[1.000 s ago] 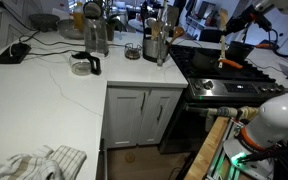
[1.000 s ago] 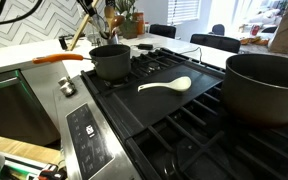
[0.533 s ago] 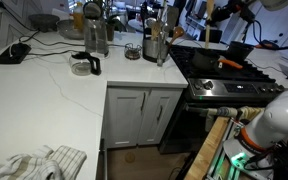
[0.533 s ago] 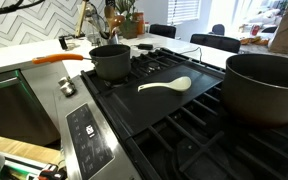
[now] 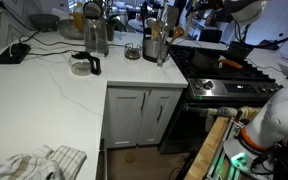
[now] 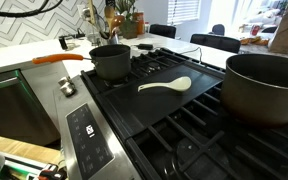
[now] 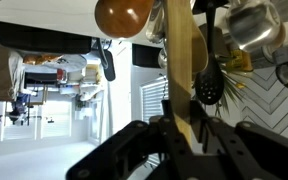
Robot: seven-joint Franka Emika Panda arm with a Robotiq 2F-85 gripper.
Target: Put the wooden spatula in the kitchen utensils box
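My gripper (image 7: pixel 184 125) is shut on the wooden spatula (image 7: pixel 179 60), whose flat pale handle runs up between the fingers in the wrist view. In an exterior view the gripper (image 5: pixel 187 18) hangs high at the back of the stove, just right of the kitchen utensils box (image 5: pixel 156 46), a shiny steel holder full of utensils. The spatula also shows as a pale stick (image 6: pixel 87 12) near the utensils at the back. A shiny steel vessel (image 7: pixel 252 22) and a black slotted spoon (image 7: pixel 206 85) are close to the spatula in the wrist view.
A taller glass jug (image 5: pixel 96 30) and a small dark wire cup (image 5: pixel 133 50) stand left of the holder. On the stove are a pot with an orange handle (image 6: pixel 109 62), a white spoon (image 6: pixel 166 86) and a large dark pot (image 6: pixel 264 88).
The arm has swung left from over the stove towards the steel holder. The spatula has come up and now stands steeper near the utensils.
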